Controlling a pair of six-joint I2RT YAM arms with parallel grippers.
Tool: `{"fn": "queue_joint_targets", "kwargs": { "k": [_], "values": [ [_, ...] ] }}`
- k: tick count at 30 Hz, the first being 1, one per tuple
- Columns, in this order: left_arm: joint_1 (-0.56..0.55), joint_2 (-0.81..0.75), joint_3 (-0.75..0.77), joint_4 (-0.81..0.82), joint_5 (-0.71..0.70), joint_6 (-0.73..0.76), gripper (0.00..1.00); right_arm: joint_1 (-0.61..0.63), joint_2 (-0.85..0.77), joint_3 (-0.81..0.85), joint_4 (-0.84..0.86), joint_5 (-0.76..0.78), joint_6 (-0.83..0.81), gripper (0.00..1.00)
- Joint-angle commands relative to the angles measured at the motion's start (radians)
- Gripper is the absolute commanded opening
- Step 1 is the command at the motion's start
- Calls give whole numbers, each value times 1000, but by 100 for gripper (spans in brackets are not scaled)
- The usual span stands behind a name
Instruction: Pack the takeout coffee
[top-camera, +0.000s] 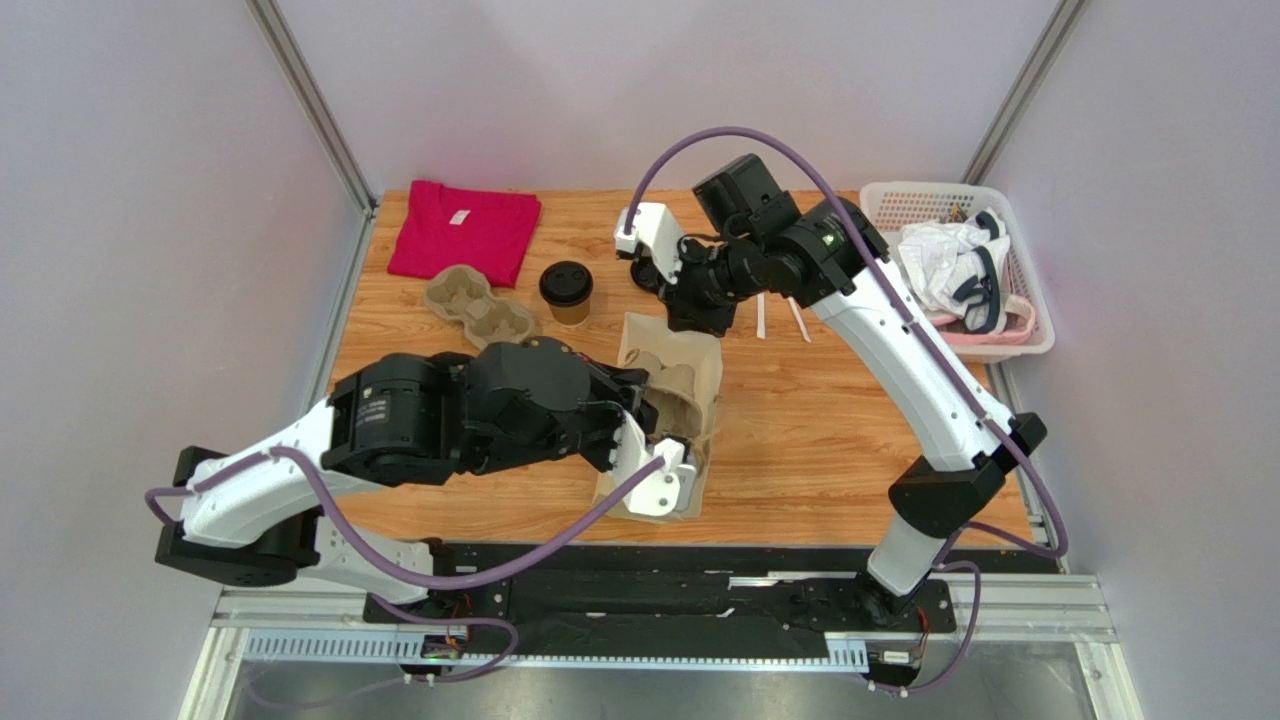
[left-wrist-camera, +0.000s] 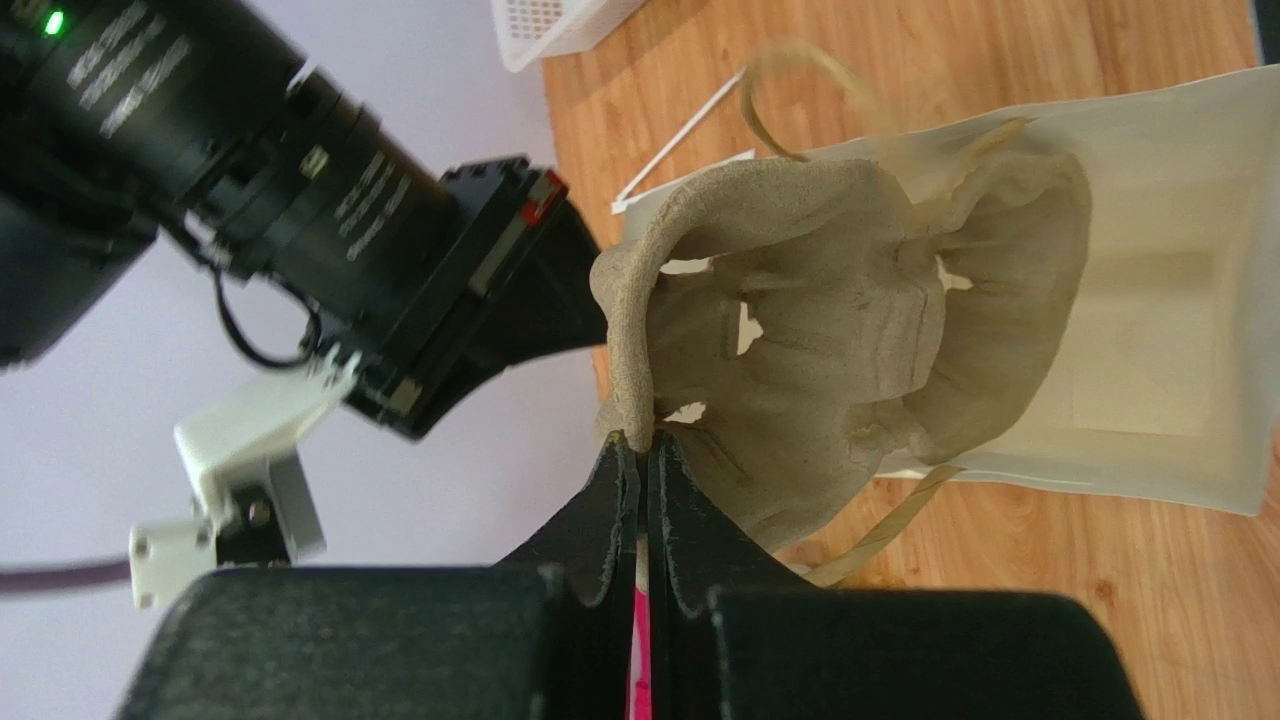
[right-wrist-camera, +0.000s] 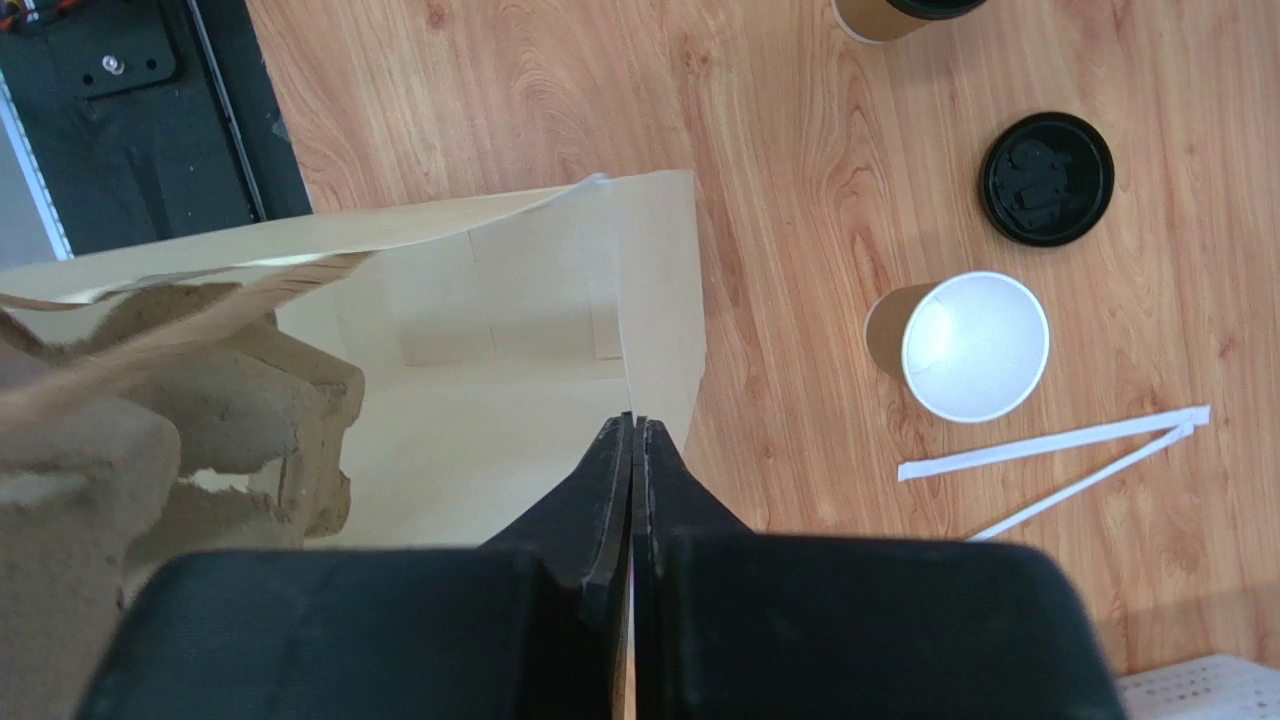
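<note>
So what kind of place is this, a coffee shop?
Probably a robot test booth, not a café: a left arm and right arm bolted at a wooden table, plain walls close around, and practice things like the takeout coffee, a pink shirt and a white basket.

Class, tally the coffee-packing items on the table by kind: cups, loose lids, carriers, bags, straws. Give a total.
Cups: 2 (takeout coffee, open cup)
Loose black lid: 1
Pulp carriers: 2 (table carrier, bagged carrier)
Paper bag: 1
Wrapped straws: 2
Total: 8
</note>
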Motion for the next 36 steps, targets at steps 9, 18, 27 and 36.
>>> {"fn": "queue_joint_targets", "kwargs": {
  "k": [9,18,27,36],
  "values": [
    [17,-30,-104,-23,3,-41,0,45,-7,-3,-220,-21,-95,0],
    [20,-53,-219,20,61,-130,0,75,-26,24,-220,-75,-98,0],
    [92,-76,-286,89,118,-202,0,131,-102,-59,-183,-76,-134,0],
    [94,-70,-341,101,121,-207,0,155,-115,-72,-183,-58,-111,0]
  ]
}}
